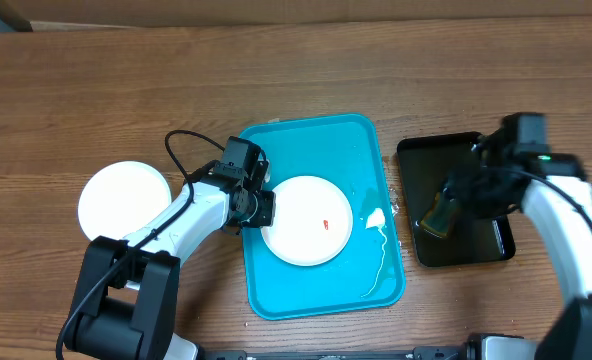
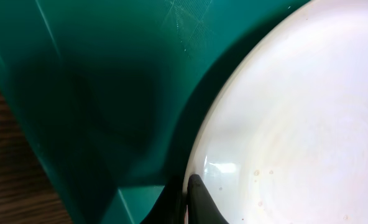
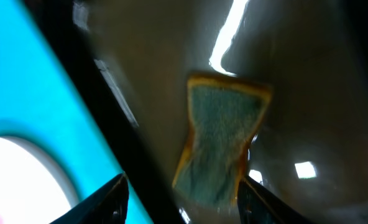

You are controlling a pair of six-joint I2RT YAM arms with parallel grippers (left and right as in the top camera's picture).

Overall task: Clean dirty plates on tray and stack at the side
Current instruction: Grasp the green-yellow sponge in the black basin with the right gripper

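Gripping the plate (image 1: 307,220) rim, left pincer (image 1: 261,208); right pincer (image 3: 183,186) open above sponge (image 3: 220,144); no writing.

The worktop (image 1: 96,90) is matt brown wood with visible grain. The blue tray (image 1: 366,140) looks like smooth plastic, faintly scratched. The white plate (image 1: 306,220) on it is smooth and glossy. The black tray (image 1: 416,155) shines; its sponge (image 3: 218,143) looks rough.
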